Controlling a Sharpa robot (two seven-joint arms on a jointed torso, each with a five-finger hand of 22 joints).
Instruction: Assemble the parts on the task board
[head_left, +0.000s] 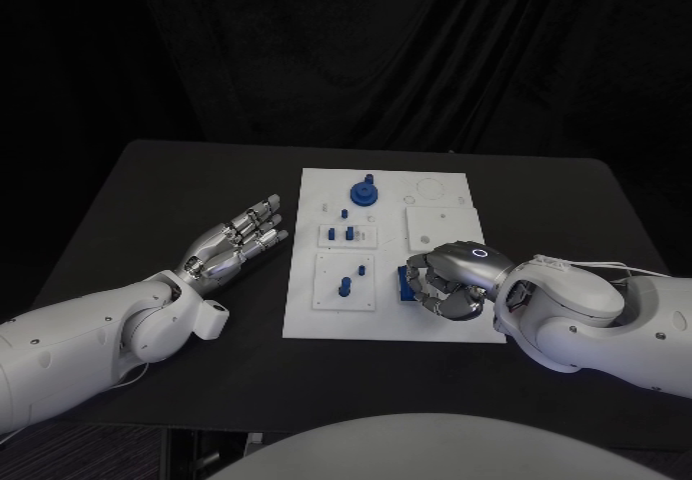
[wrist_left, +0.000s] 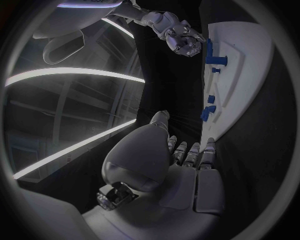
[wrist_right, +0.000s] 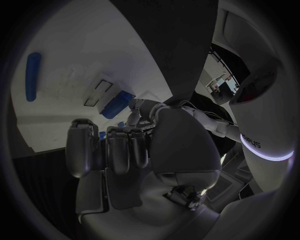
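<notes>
Task board (head_left: 387, 325): my right hand (head_left: 447, 283) curls onto a blue part (head_left: 402, 285) at its near right; grasp uncertain. Left hand (head_left: 231, 243) spread beside it. Next, lift cleanly.

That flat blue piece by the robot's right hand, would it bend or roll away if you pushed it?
Probably neither. The flat blue piece looks like a stiff, straight-edged block, so it should slide, not roll. It lies on the smooth white task board, so it may skid easily. It looks small beside the right hand, so it is likely light.
</notes>
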